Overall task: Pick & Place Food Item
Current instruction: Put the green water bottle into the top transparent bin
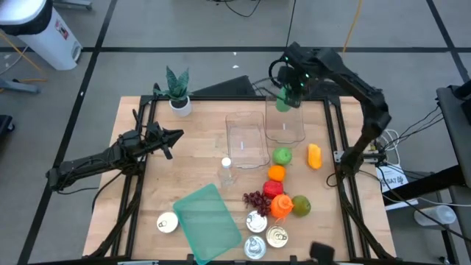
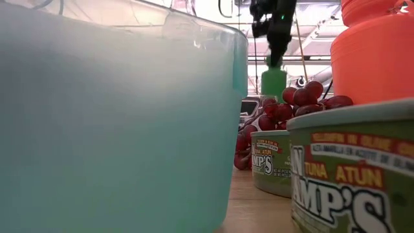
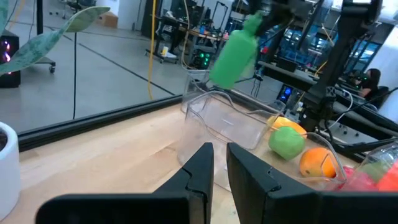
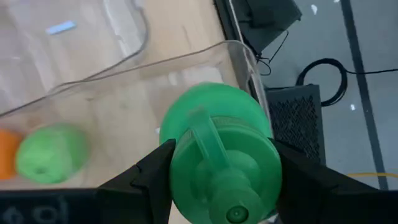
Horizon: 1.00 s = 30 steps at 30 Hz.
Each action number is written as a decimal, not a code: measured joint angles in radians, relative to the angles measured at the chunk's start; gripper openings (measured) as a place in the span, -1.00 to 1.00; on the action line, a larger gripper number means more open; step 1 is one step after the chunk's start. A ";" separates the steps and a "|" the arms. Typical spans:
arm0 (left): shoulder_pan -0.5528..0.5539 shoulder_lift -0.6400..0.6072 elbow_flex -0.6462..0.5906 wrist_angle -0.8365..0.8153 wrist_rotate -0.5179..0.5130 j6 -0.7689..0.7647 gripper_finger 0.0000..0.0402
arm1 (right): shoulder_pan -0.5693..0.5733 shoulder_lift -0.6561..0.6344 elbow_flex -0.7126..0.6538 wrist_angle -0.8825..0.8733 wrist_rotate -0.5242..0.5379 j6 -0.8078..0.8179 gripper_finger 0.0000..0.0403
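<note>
Left gripper (image 1: 175,135), fingers nearly closed and grasping nothing, rests over the light wooden table (image 1: 199,162). Farther back, right gripper (image 1: 288,90) clamps a green plastic bottle (image 1: 283,101), apparently suspended above the far clear plastic container (image 1: 285,121).

**Clearance Around the Clear Bins**

The right gripper (image 1: 285,94), clamped on the green bottle (image 1: 283,102), hangs over the open right clear bin (image 1: 285,126). Fruit (image 1: 282,156) crowds its near side. Bare wood (image 1: 193,140) lies beside the left bin (image 1: 246,141).
</note>
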 joint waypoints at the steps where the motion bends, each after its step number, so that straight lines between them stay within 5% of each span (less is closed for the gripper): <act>1: 0.000 0.000 0.000 0.000 0.000 0.001 -0.75 | -0.009 0.016 0.000 0.004 -0.009 -0.010 0.00; 20: 0.000 0.000 0.000 0.007 -0.025 0.036 -0.74 | -0.013 0.150 -0.007 0.032 -0.037 -0.040 0.00; 30: 0.000 0.000 0.000 0.007 -0.032 0.036 -0.74 | -0.018 0.144 -0.205 0.201 -0.039 -0.018 0.01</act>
